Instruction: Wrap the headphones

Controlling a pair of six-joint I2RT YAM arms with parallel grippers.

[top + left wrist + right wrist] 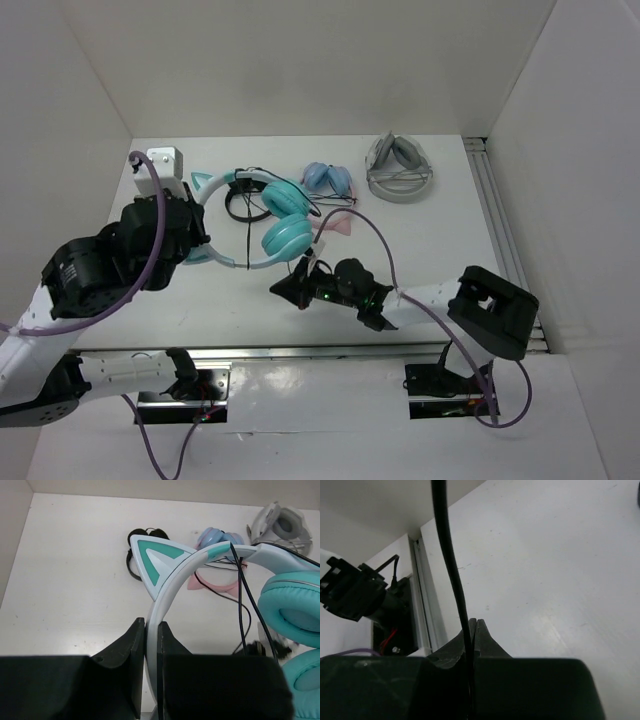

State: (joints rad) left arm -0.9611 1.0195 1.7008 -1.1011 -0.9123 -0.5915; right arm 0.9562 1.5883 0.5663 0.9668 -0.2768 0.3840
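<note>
The teal headphones (285, 215) hang in the air over the table's middle left, with a white-and-teal headband (172, 577) and a teal cat ear (152, 560). My left gripper (197, 240) is shut on the headband; in the left wrist view the band runs between its closed jaws (151, 632). The teal ear cups (295, 610) are to the right of it. The thin black cable (242, 595) hangs over the band. My right gripper (292, 290) is in front of the cups, shut on the cable (451, 565), which enters between its tips (473, 626).
A small black pair (240, 207) lies behind the teal headband. A pink-banded pair with light-blue cups (328, 180) and a grey headset (398, 168) lie at the back. A metal rail (500, 230) edges the right side.
</note>
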